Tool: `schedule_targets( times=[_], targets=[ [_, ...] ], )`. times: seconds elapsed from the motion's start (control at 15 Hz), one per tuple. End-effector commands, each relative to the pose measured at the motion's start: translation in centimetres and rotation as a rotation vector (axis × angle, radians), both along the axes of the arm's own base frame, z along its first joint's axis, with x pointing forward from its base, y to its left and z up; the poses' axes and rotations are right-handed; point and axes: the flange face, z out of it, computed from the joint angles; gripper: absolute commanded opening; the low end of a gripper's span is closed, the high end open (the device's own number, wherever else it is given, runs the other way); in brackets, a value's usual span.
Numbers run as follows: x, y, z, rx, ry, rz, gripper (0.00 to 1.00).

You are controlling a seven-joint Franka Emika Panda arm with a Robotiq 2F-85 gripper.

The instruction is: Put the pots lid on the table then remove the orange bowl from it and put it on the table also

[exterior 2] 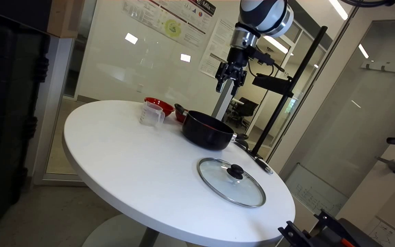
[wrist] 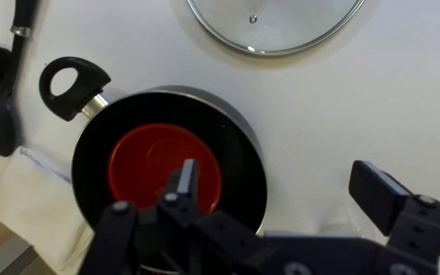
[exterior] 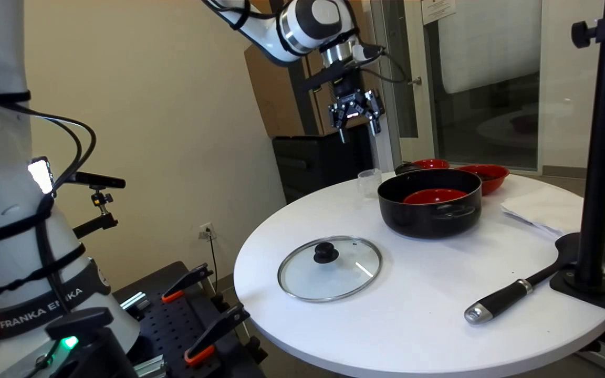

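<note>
Orange bowl (wrist: pixel 159 156) is seated inside the black pot (exterior: pixel 413 220), close to dial centre with the pot read as a clock in the wrist view. First step judged done: glass lid (exterior: pixel 334 275) is laid flat on the white table (exterior: pixel 386 336), knob (exterior: pixel 325 251) up, apart from the pot, at eight o'clock from it in an exterior view. Second step judged left: lift-out and set-down of the bowl not yet done. About halfway, at a guess.

Bowl is turned open side up, looks near level; being round, no long axis or heading can be assigned. Pot is pointed by its handle (wrist: pixel 86 84) between ten and eleven in the wrist view; long axis is taken through it and the opposite handle (exterior 2: pixel 179 108), shown in an exterior view.

Gripper (exterior: pixel 358 132) is held well above the table, fingers (wrist: pixel 188 177) spread wide, nothing gripped. In the wrist view one finger is seen across the bowl, the other out at three o'clock, past the rim.

Farther out, in an exterior view, round the pot: red dishes (exterior: pixel 493 180) at twelve and two, cloth (exterior: pixel 549 206) at three, black spoon (exterior: pixel 507 299) between four and five, measuring cup (exterior: pixel 369 185) between nine and ten.
</note>
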Motion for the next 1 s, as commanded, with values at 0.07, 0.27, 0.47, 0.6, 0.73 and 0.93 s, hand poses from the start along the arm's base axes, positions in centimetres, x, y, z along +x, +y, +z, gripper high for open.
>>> schedule_targets(
  times=[0.07, 0.27, 0.47, 0.6, 0.73, 0.93],
  targets=[
    [5.0, -3.5, 0.5, -0.031, -0.051, -0.125, 1.00],
    [6.8, -6.1, -0.3, -0.052, -0.068, -0.199, 1.00],
    [7.7, -8.3, -2.0, -0.051, -0.058, -0.245, 1.00],
    [8.1, -9.3, -3.7, -0.054, -0.048, -0.252, 1.00],
    [8.1, -10.0, -5.5, -0.046, -0.014, -0.257, 1.00],
    [7.6, -9.9, -8.1, -0.043, 0.041, -0.244, 1.00]
  ],
)
